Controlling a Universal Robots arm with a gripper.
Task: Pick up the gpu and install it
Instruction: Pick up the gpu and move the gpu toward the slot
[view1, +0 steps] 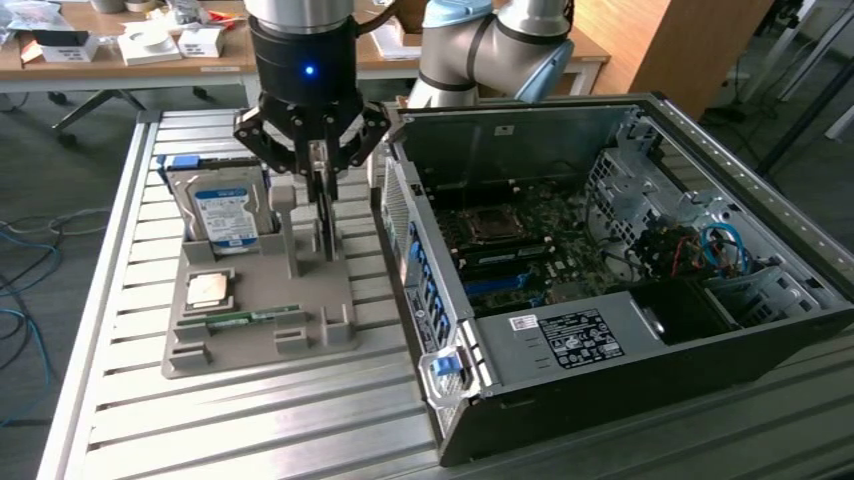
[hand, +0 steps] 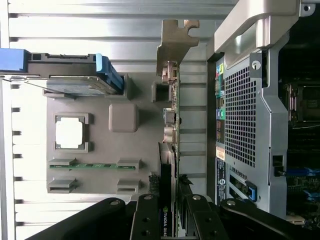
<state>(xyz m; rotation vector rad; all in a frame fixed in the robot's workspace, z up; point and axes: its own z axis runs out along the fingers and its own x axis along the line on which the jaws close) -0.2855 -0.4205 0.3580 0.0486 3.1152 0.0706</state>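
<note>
One gpu (view1: 322, 218) held on edge in gripper, lifted out of holder tray (view1: 334, 332).
Gpu hangs upright from the gripper above tray's edge nearest the PC case (view1: 561, 340). Arm (view1: 304, 50) is held vertical, wrist pointed straight down, gripper set astride gpu's top edge; it is clamped.

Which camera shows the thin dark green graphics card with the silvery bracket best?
The wrist view: the thin dark green graphics card runs edge-on, its silvery bracket plain. The exterior view gives a narrow upright sliver below the tool.
</note>
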